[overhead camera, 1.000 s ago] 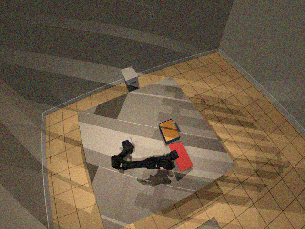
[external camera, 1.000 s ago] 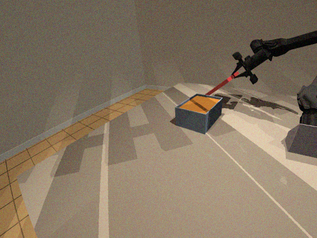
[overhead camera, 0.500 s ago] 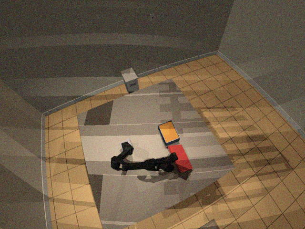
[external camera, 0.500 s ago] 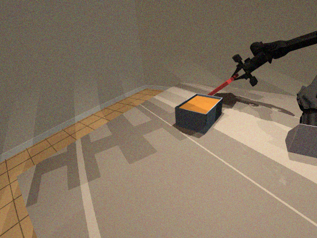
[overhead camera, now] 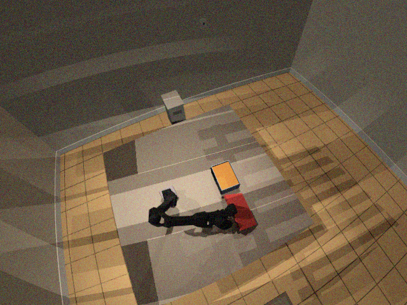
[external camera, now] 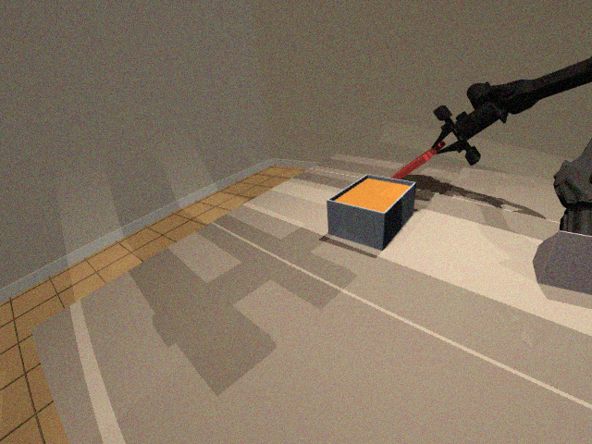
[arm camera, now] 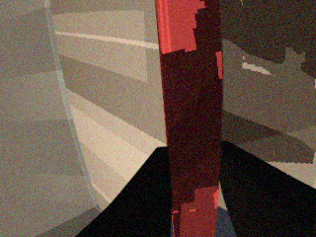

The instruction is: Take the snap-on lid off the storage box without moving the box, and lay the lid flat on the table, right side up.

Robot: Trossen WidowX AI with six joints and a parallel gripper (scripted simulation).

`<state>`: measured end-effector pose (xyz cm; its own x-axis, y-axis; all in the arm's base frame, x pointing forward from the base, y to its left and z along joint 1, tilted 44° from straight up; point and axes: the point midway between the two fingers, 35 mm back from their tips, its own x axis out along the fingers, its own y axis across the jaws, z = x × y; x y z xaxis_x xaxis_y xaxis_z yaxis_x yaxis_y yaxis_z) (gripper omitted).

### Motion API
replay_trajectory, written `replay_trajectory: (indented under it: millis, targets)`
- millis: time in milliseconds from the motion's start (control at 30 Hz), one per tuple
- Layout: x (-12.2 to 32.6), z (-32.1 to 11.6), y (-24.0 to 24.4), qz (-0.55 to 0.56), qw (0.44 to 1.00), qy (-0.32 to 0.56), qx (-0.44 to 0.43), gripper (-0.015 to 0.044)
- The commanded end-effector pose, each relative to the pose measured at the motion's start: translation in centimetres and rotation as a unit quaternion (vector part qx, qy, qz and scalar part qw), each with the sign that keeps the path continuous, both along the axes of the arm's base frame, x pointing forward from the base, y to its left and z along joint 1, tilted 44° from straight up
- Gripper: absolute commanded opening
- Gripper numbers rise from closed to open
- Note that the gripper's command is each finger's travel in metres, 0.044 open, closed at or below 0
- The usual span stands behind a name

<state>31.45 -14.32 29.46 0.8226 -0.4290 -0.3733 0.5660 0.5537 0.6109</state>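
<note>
In the exterior view, bare counter (overhead camera: 197, 272) (external camera: 287, 344) fills the lower foreground; the open blue box (overhead camera: 229, 189) (external camera: 356, 223) stands on it right of centre, orange inside. Beyond, at upper right, the black arm (overhead camera: 184, 220) (external camera: 540, 91) reaches down leftward, its gripper (overhead camera: 237, 215) (external camera: 440, 144) (arm camera: 193, 154) clamped on the red lid (overhead camera: 241, 211) (external camera: 415, 165) (arm camera: 193, 109), which is tilted. The top view shows the lid's broad face; the wrist view, its narrow edge between the fingers.
</note>
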Motion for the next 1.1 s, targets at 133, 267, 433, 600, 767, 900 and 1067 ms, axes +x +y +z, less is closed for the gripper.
replay_trajectory:
  millis: [133,267,433,600,767,900,1067]
  targets:
    - [0.2,-0.5,-0.3,0.007,1.0,0.0,0.0,0.0]
    - [0.2,-0.8,-0.5,0.007,1.0,0.0,0.0,0.0]
    - [0.3,-1.0,-0.8,0.007,1.0,0.0,-0.001,0.0]
    - [0.3,-1.3,-1.0,0.007,1.0,0.0,-0.001,0.0]
    - [0.3,-1.6,-1.3,0.007,1.0,0.0,-0.001,0.0]
    - [0.4,-1.8,-1.5,0.007,1.0,0.0,-0.001,0.0]
    - [0.4,-2.1,-1.8,0.007,1.0,0.0,-0.001,0.0]
